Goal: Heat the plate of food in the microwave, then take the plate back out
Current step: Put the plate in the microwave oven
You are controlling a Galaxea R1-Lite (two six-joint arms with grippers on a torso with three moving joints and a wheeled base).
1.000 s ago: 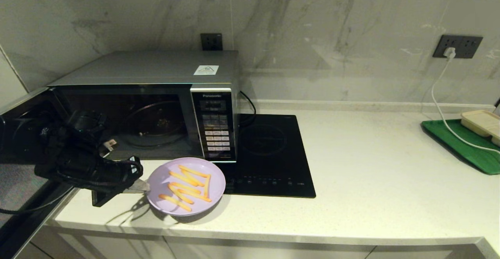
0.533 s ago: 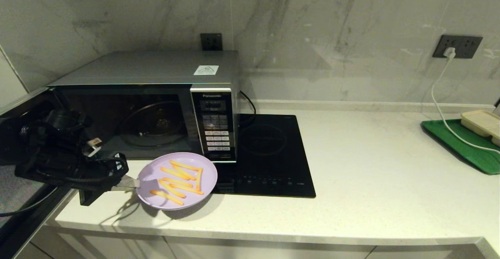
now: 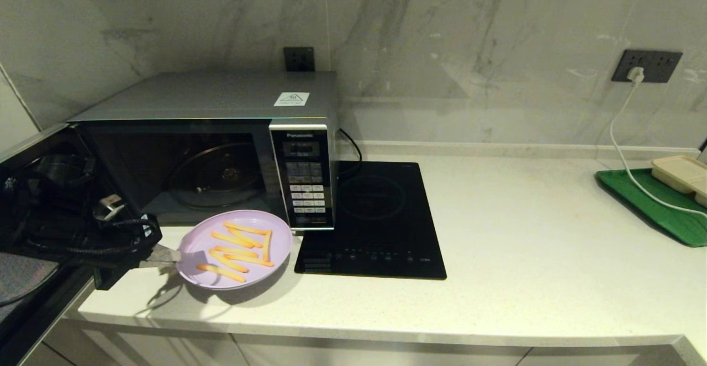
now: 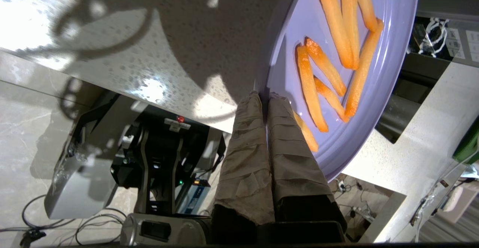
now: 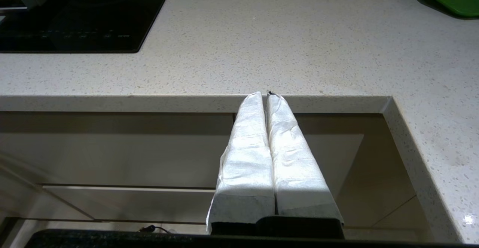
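From the head view, the left gripper (image 3: 165, 255) is pinching the plate of food (image 3: 235, 248) above the counter (image 3: 525, 233), before the open microwave (image 3: 221, 150), beside the cooktop (image 3: 381, 217). In the left wrist view, its fingers (image 4: 284, 128) are clamping the rim. In the right wrist view, the right gripper (image 5: 266, 94) is sitting pressed together below the counter edge.

Left hand (image 3: 165, 255) clamped on the plate of food (image 3: 235, 248); right hand (image 5: 266, 94) parked, fingers together.
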